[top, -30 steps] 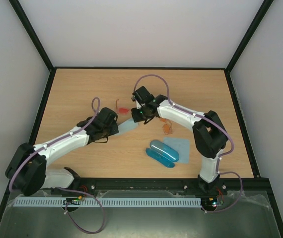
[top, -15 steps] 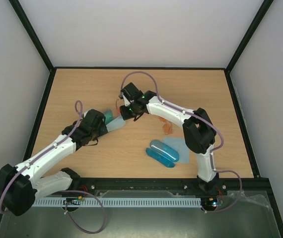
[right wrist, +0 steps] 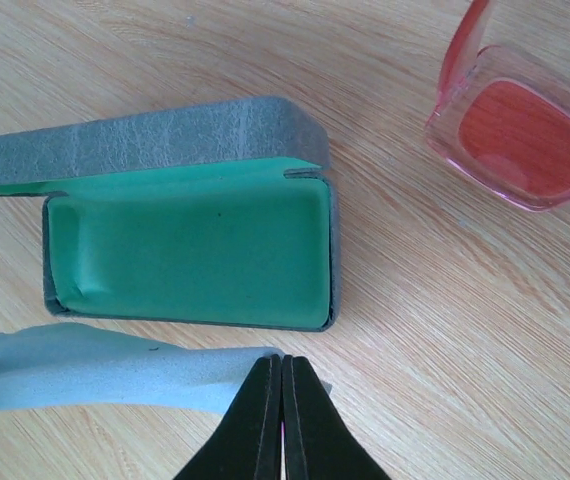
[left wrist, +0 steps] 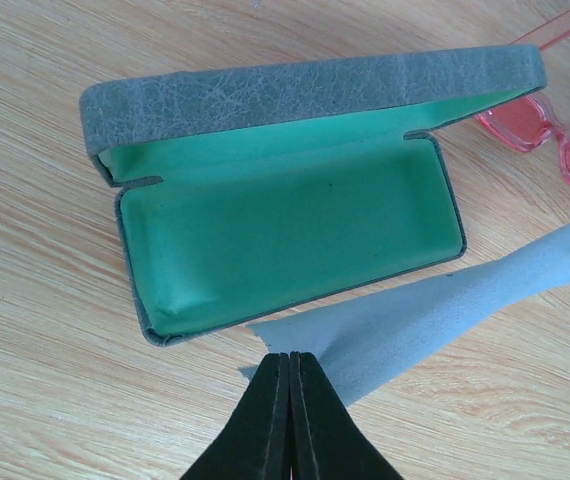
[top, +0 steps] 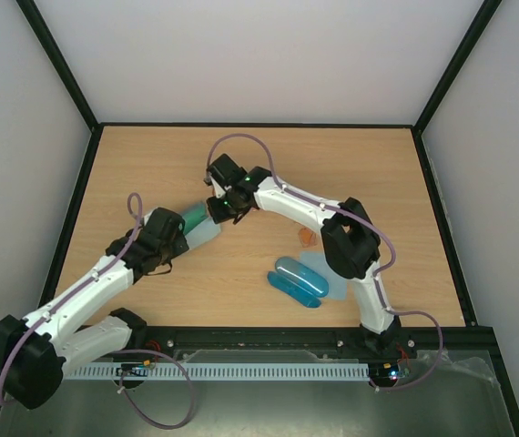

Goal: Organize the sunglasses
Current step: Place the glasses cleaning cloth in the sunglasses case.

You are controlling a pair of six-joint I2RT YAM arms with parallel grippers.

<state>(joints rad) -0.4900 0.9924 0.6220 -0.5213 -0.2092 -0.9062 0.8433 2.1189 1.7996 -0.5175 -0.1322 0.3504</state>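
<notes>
The left claw (left wrist: 290, 356) and right claw (right wrist: 282, 362) pinch opposite ends of the blue cloth (left wrist: 435, 310); held taut, lowered evenly, it should line the green case (left wrist: 285, 230) at twelve o'clock.

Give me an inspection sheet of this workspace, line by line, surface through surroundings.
Surface: wooden table, no damage seen.
Job's things: red-pink sunglasses beside the open, empty green case; orange sunglasses lying apart.
Clutter: blue case against a second cloth.
Grippers: left gripper and right gripper both shut on one pale blue cloth.
Cables: purple cables loop above both arms.
Surroundings: white walls, black frame.
</notes>
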